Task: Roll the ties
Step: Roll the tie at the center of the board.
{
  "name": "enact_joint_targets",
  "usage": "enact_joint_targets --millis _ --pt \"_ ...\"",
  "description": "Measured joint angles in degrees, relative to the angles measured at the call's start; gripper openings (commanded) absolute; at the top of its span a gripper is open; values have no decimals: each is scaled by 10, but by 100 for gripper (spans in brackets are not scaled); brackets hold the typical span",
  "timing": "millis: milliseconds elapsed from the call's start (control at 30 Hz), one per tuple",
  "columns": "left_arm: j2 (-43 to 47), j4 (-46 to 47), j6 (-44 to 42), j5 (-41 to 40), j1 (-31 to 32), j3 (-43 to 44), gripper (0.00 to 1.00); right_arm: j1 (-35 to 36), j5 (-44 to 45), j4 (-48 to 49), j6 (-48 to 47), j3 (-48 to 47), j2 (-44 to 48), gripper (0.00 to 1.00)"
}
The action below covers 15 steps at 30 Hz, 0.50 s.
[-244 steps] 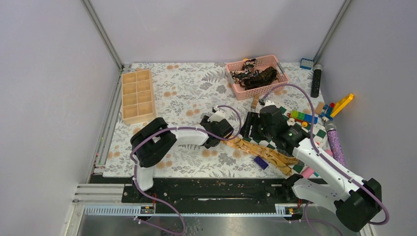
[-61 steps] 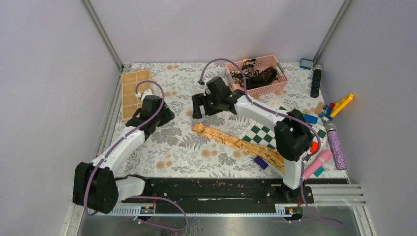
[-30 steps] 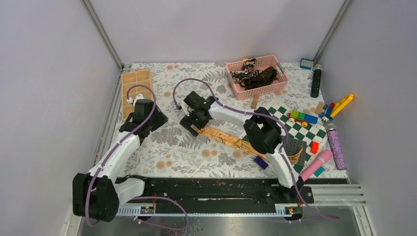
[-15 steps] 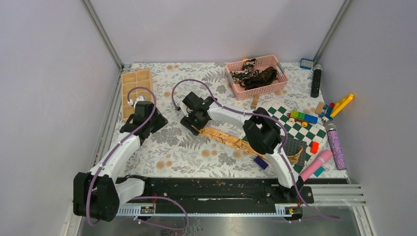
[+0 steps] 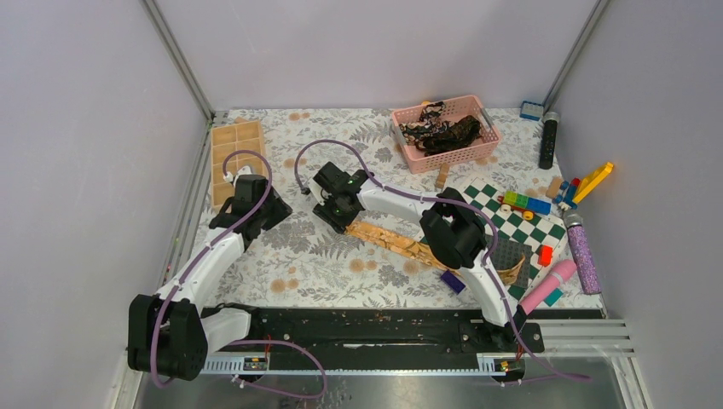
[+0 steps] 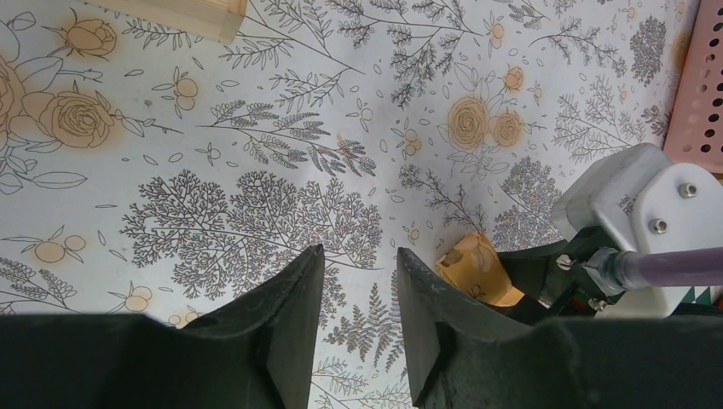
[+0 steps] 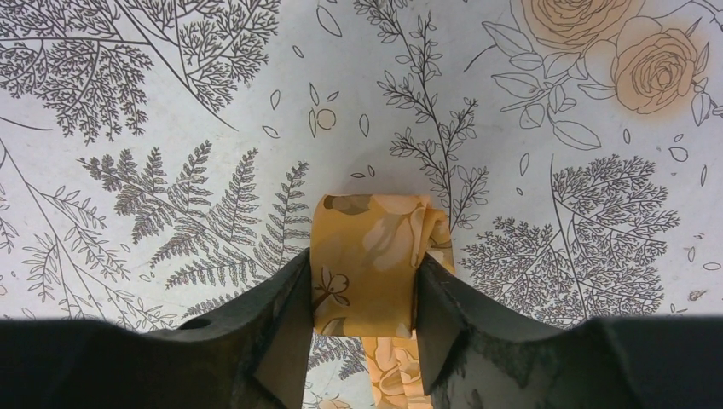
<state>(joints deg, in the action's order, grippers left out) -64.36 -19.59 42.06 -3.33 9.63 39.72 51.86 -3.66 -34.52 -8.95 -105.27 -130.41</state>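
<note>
A golden-tan tie lies diagonally across the floral mat, from the middle to the checkered board. My right gripper is at its narrow left end and shut on the folded end of the tie, which sits between the two fingers. My left gripper is open and empty, low over the mat, left of the tie's end. Dark ties lie bunched in the pink basket at the back.
A wooden compartment tray stands at the back left. A green-and-white checkered board lies right, with toy bricks, a purple glitter tube, a pink cylinder and a black cylinder around it.
My right gripper has come from the right down to the tie's left end and shut on it, folding the end over. My left arm has moved to the left.
</note>
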Motion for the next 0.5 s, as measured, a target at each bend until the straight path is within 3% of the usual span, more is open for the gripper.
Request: enact_joint_targets --millis 133,333,500 --pt "0 0 0 1 -2 0 38 0 0 0 1 0 -1 43" --pt "0 0 0 1 -3 0 38 0 1 0 0 0 -4 44" --pt "0 0 -2 2 -3 0 38 0 0 -3 3 -7 -8 72"
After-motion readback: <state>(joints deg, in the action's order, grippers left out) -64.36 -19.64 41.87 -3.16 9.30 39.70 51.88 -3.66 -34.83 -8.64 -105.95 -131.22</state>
